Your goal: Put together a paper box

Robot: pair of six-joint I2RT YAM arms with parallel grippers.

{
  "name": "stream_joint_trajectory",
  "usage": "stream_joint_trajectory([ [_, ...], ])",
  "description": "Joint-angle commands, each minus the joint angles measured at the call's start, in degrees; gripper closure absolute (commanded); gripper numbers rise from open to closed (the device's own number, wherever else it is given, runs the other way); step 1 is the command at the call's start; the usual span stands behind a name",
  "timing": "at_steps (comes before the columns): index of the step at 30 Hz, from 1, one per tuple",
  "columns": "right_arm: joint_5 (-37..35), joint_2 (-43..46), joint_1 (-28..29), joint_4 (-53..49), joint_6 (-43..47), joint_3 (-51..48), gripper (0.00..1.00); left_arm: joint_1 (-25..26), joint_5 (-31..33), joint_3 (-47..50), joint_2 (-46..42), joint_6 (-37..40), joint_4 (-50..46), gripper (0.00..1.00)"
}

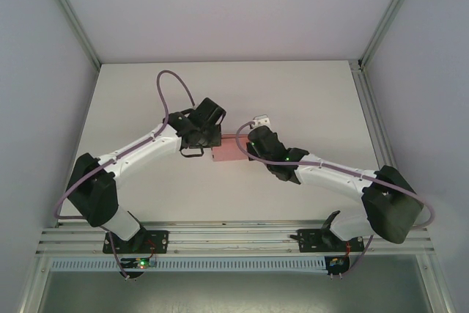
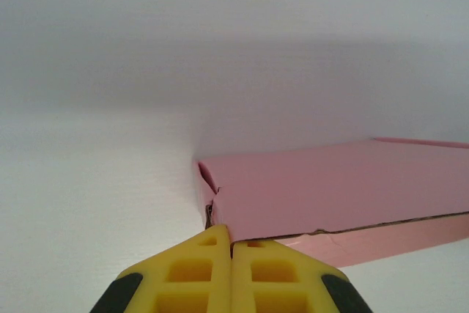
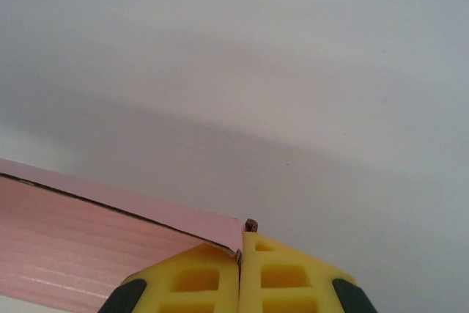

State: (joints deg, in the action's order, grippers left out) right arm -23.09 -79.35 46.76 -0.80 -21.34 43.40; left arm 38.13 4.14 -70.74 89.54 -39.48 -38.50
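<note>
From above, the paper box (image 1: pixel 229 152) is mostly in view between the two wrists, and both sets of fingertips are hidden under the black housings, the left pincer (image 1: pixel 208 152) at its left end and the right pincer (image 1: pixel 248 149) at its right end. In the left wrist view the left pincer (image 2: pixel 231 242) is clenched, its yellow fingers (image 2: pixel 192 273) pressed flat together. The paper box (image 2: pixel 330 192) starts right at their tips and stretches ahead and to the right, cut off by the frame. Whether card sits in the seam cannot be told. In the right wrist view the right pincer (image 3: pixel 240 244) is clenched too. The edge of the paper box (image 3: pixel 80 236) runs from the left into its seam, and a small dark corner pokes out above the tips, so it is grasping the card.
</note>
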Motion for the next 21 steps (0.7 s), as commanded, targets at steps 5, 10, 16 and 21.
stream_joint_trajectory([
  [5,5.47,-3.77,1.64,-2.07,-1.83,-1.98,1.0,0.17,-1.33,11.97,1.28,-1.02,7.69,1.0],
  [10,7.03,-3.27,1.9,1.47,0.42,-5.02,1.0,0.19,-0.61,15.68,0.21,0.27,6.38,1.0],
  [16,2.59,-4.1,6.87,10.45,4.8,-12.7,1.0,0.5,-2.91,19.35,2.16,1.91,6.94,1.0],
  [21,0.59,-5.21,7.44,15.45,2.04,-16.52,1.0,1.03,-3.32,22.76,0.66,2.51,9.67,1.0],
])
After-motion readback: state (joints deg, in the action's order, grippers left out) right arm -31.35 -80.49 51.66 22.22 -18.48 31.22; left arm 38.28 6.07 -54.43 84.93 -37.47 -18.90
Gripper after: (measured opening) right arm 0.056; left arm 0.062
